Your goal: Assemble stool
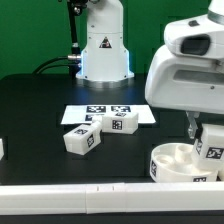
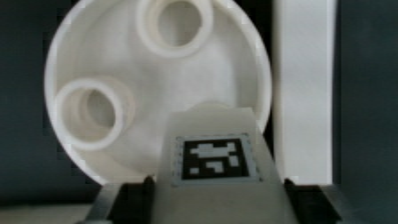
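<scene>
**Insp. A:** Tool status?

**Insp. B:** We find the gripper [image 1: 197,128] low over the near part of the table [image 1: 40,105], on the exterior view's right. Jaws are pinched on one block leg, ref. the held leg [image 2: 217,152]. One jaw sits on each side of it, and its b/w tag faces the wrist cam.

**Insp. A:** Held leg vs. the seat?

**Insp. B:** The seat [image 1: 176,166] lies on the table, near-right, just under the tool. In the exterior view the held leg [image 1: 211,148] stands roughly upright at the seat's right side, above the rim. In the wrist view the seat's round face, w/ two round holes, fills the pic directly behind the held leg. We can't tell whether leg and seat are touching.

**Insp. A:** Other parts?

**Insp. B:** There are two more legs towards the exterior view's left of the seat, well apart from it. The left loose leg [image 1: 84,139] lies nearer to us. The right loose leg [image 1: 122,123] sits just beyond it, overlapping the near edge of the marker board [image 1: 100,110]. Tags show on both.

**Insp. A:** Surroundings?

**Insp. B:** A long white rail [image 1: 80,191] runs along the near edge. The robot base [image 1: 103,50] is at far centre. A white piece [image 1: 2,148] at the far-left edge is cut off by the frame, so we can't ID it.
</scene>
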Robot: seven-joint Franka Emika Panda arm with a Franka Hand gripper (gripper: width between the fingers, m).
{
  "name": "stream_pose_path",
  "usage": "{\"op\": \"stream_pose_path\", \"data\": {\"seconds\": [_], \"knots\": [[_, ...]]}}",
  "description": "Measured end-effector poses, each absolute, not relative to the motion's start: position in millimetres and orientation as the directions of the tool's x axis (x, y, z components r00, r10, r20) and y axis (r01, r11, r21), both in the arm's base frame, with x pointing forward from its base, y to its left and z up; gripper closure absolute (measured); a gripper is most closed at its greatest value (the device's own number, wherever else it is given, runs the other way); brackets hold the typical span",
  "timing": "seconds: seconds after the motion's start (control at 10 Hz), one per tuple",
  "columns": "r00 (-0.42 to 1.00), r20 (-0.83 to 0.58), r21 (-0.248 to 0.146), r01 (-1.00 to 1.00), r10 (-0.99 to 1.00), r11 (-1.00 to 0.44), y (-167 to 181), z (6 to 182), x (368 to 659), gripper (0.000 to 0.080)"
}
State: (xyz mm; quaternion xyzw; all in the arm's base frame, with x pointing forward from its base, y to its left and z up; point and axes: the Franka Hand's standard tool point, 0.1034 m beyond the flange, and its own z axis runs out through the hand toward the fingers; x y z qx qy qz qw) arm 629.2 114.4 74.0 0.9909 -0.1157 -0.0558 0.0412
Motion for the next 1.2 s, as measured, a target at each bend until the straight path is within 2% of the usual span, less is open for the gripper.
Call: {"op": "stream_pose_path", "data": {"seconds": [0.1, 0.2, 0.5, 0.6, 0.7, 0.8, 0.9, 1.2], "knots": [[0.940, -0.109, 0.068, -0.318, -0.324, -0.946, 114.8, 74.0, 629.0, 0.0463], [0.913, -0.109, 0.065, -0.388, -0.393, -0.919, 113.6, 74.7, 629.7, 0.0463], [0.816, -0.096, 0.085, -0.563, -0.569, -0.822, 115.9, 73.8, 628.9, 0.0463], [0.744, -0.095, 0.086, -0.656, -0.662, -0.750, 114.2, 73.7, 629.2, 0.0463], [0.606, -0.076, 0.094, -0.786, -0.792, -0.610, 115.6, 73.0, 629.6, 0.0463], [0.444, -0.054, 0.024, -0.895, -0.894, -0.446, 119.5, 71.8, 635.4, 0.0463], [0.265, -0.053, -0.011, -0.964, -0.963, -0.265, 119.1, 71.6, 633.5, 0.0463], [0.108, -0.054, -0.005, -0.994, -0.993, -0.108, 119.3, 71.7, 633.1, 0.0463]]}}
